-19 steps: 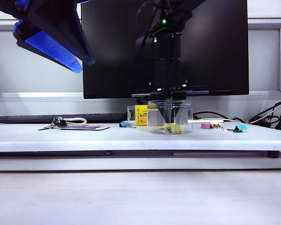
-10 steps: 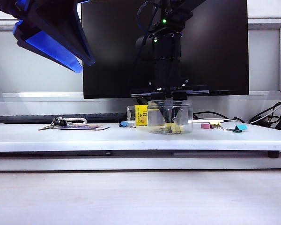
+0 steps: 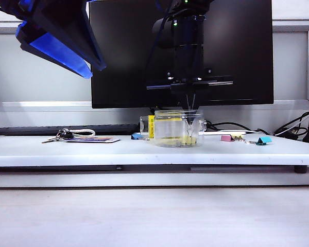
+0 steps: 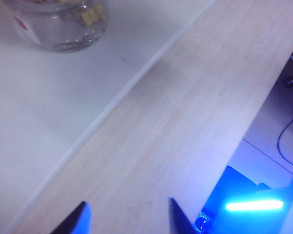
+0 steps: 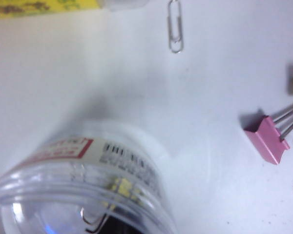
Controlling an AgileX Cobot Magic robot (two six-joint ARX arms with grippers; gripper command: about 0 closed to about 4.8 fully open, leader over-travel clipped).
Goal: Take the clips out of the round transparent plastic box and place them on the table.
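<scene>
The round transparent plastic box (image 3: 177,128) stands mid-table (image 3: 92,152) before the monitor, with pale-yellow clips (image 3: 188,138) on its floor. My right gripper (image 3: 191,117) reaches down through its mouth from above, jaws shut on one clip's thin wire handle. In the right wrist view the box's rim and label (image 5: 88,161) lie right under the right gripper (image 5: 119,228), with a yellow clip (image 5: 121,187) behind the wall and a wire handle (image 5: 94,222) at the dark fingertips. My left gripper (image 3: 56,36) hangs high at the left, open and empty (image 4: 129,214); the box (image 4: 58,22) is far from it.
A clear bottle with a yellow label (image 3: 153,126) stands just behind the box. A small blue clip (image 3: 136,136) lies to its left, pink (image 3: 227,138) and teal (image 3: 264,140) clips to its right. Keys (image 3: 67,135) lie farther left. A paper clip (image 5: 175,29) lies beside the pink clip (image 5: 267,139).
My right gripper has risen inside the box, and the box has shifted slightly to the left. The left arm has stayed still.
</scene>
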